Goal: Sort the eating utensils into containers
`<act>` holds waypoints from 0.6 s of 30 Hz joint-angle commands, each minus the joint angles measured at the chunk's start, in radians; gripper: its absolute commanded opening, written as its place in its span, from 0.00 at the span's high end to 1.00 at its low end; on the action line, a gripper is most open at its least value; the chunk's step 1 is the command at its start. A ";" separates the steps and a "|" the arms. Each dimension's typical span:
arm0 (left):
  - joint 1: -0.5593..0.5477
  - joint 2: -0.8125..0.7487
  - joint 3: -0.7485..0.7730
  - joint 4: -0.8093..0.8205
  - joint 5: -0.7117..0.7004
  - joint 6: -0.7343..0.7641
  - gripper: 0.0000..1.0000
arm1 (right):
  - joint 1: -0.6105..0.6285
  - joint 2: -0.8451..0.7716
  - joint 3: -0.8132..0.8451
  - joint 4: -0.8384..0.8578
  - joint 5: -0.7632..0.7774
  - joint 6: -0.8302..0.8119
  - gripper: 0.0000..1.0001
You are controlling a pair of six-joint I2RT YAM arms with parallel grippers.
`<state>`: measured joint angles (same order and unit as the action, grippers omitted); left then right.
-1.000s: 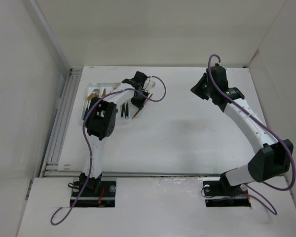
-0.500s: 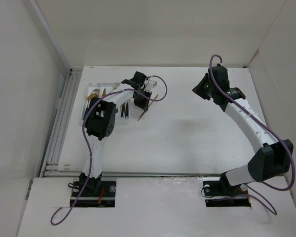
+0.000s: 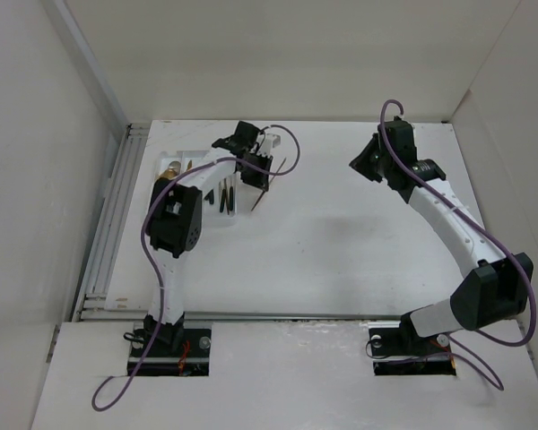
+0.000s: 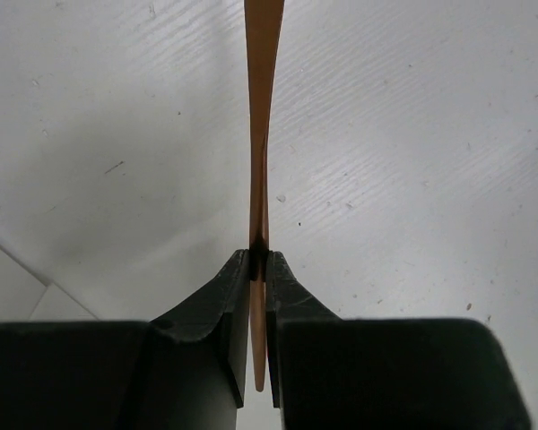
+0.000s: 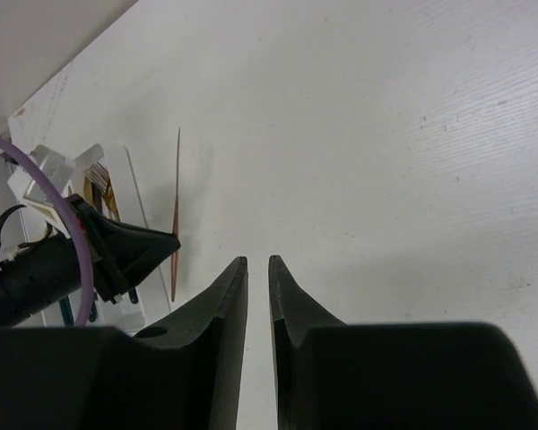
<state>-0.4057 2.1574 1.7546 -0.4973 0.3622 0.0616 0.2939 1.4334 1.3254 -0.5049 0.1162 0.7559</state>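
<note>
My left gripper (image 4: 258, 255) is shut on a slim gold-coloured utensil (image 4: 263, 107), which I see edge-on, so its kind is unclear. In the top view this utensil (image 3: 269, 185) slants above the table just right of the white tray (image 3: 190, 152), with the left gripper (image 3: 256, 172) holding its middle. Several dark-handled utensils (image 3: 224, 198) and gold heads (image 3: 171, 169) lie in the tray's compartments, partly hidden by the left arm. My right gripper (image 5: 257, 262) hovers over bare table at the back right (image 3: 364, 163). Its jaws stand a narrow gap apart with nothing between them.
Side walls enclose the table on the left and right. A metal rail (image 3: 108, 224) runs along the left edge. The purple cable (image 3: 291, 152) loops beside the left wrist. From the right wrist, the held utensil (image 5: 175, 215) and the tray (image 5: 94, 179) show at far left.
The left gripper has shifted slightly back and turned, carrying the gold utensil with it. The right arm has barely moved.
</note>
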 commanded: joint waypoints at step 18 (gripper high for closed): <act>0.364 -0.286 -0.124 0.000 -0.284 -0.022 1.00 | -0.007 -0.010 -0.015 0.075 -0.027 0.014 0.79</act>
<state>-0.0147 1.8641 1.7149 -0.5037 0.1120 0.0357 0.2939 1.4311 1.2961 -0.4866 0.0998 0.7631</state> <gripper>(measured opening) 0.055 0.210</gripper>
